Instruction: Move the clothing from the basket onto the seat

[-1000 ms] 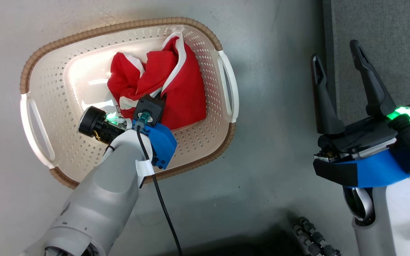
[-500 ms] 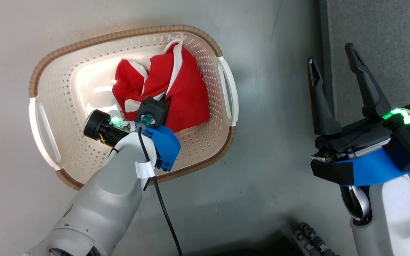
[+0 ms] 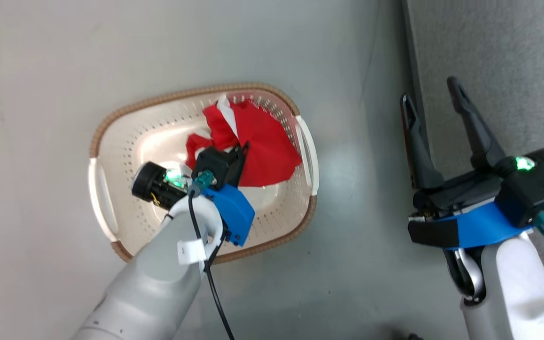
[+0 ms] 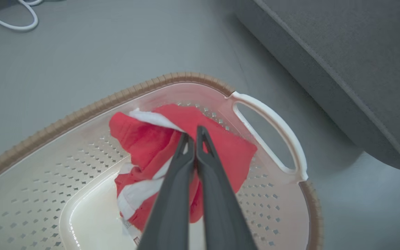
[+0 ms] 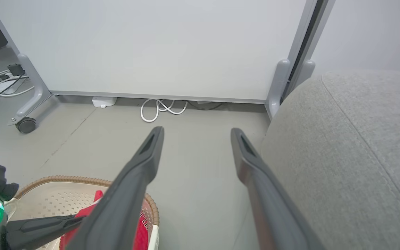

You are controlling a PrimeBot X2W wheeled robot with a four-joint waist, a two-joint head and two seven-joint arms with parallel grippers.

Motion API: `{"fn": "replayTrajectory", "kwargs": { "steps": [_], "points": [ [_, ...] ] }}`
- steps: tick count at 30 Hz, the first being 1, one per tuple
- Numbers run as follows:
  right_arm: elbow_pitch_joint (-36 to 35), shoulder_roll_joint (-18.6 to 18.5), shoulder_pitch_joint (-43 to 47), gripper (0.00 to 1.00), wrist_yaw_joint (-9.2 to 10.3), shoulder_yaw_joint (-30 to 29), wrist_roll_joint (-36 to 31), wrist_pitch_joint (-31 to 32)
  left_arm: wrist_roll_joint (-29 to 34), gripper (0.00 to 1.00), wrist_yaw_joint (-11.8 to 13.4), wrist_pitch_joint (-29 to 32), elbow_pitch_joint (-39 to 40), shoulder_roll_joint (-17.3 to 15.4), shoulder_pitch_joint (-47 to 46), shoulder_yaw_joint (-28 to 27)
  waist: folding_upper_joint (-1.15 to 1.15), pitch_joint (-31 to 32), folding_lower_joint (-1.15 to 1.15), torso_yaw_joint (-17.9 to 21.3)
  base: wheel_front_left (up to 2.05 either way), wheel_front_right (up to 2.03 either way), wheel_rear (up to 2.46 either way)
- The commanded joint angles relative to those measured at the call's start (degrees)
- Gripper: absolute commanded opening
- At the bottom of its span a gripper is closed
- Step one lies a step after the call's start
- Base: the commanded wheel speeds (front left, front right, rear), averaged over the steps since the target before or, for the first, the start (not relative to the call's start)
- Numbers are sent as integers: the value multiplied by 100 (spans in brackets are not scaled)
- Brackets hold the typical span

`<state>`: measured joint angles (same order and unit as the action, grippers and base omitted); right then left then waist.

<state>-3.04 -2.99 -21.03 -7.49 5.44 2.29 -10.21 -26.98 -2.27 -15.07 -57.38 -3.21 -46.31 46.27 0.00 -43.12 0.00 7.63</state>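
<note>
1. Left jaws, reaching down into the basket (image 3: 121, 189), are pressed fully together and pinch a fold of the clothing (image 3: 267, 146).
2. The clothing, red with white trim, is bunched toward the basket's right end, partly drawn up around the dark fingers (image 4: 172, 198).
3. Right jaws are spread wide and hold nothing, at the edge of the seat (image 3: 489, 56).
4. The basket stands on the grey floor (image 3: 206, 42), near the seat but apart from it.

Bright, even light, with glare inside the basket (image 4: 82, 215) and soft shadow beside the seat (image 4: 359, 69)
</note>
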Motion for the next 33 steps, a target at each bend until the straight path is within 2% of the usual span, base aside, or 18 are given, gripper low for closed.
{"fn": "replayTrajectory", "kwargs": {
  "steps": [1, 17, 28, 33],
  "points": [
    [62, -36, 135, 100, -1, -10, 31, 19, 69, 0, -45, -16, 96, -10, 138, -69, 0, 496, 0, -154, 0, 0, 0],
    [618, -168, 1114, 100, -1, 31, 177, 333, 598, 0, -428, -16, 975, 33, 1256, -384, 0, 2782, 0, -710, 0, 0, 0],
    [782, -90, 1443, 100, -1, 191, 289, 449, 286, 0, -526, -16, 1581, 33, 1231, -151, 0, 3680, 0, -930, 0, 0, 0],
    [879, -52, 1540, 100, -1, 263, 338, 464, 77, 0, -531, -16, 1767, 32, 1002, 147, 0, 3965, 0, -1008, 0, 0, 0]
  ]
}}
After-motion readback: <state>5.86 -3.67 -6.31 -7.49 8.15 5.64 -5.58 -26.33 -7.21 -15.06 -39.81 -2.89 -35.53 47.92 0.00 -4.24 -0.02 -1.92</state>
